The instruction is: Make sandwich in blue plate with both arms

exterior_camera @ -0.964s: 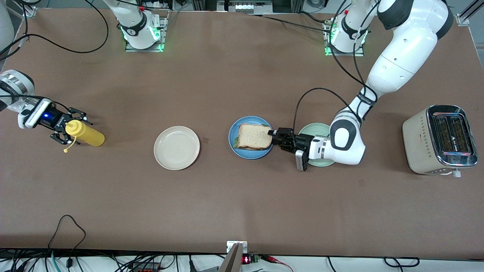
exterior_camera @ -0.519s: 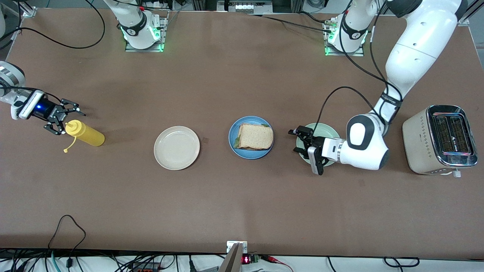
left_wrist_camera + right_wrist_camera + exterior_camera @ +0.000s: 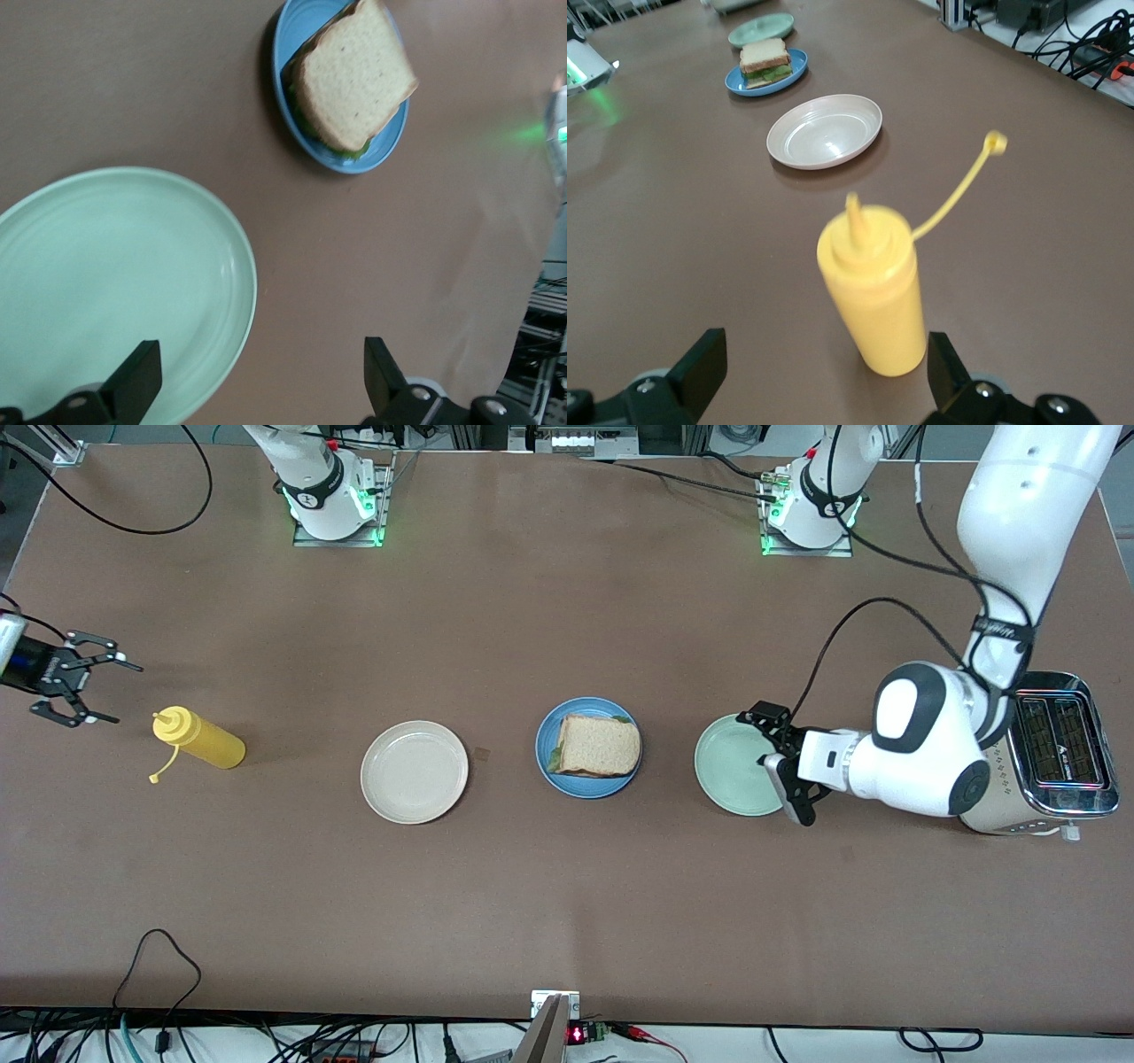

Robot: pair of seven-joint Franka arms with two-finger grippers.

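The sandwich (image 3: 595, 746) lay whole on the blue plate (image 3: 544, 737) near the middle of the table (image 3: 567, 886), its top slice of pale bread squarely over the lower one and a fringe of green lettuce showing at the edge; in the left wrist view the sandwich (image 3: 353, 75) covered most of the blue plate (image 3: 292, 27), and in the right wrist view the sandwich (image 3: 765, 60) and blue plate (image 3: 799, 62) showed small and far off; the left gripper (image 3: 781, 763) hung over the rim of the mint-green plate (image 3: 732, 766) at that plate's edge toward the left arm's end of the table, its fingers (image 3: 133, 382) spread wide apart and holding nothing, well apart from the sandwich; the mint-green plate (image 3: 106, 283) stood bare beside the blue plate; a cream-white plate (image 3: 414, 771) stood bare beside the blue plate toward the right arm's end; a chrome and beige toaster (image 3: 1032, 755) stood at the left arm's end, partly covered by the left arm's wrist; the right gripper (image 3: 78, 680) was at the right arm's end of the table, near the yellow squeeze bottle (image 3: 197, 740) but apart from it, its fingers (image 3: 695, 370) wide open and empty; the yellow squeeze bottle (image 3: 871, 288) stood upright with its tethered cap (image 3: 996, 142) hanging off to one side.
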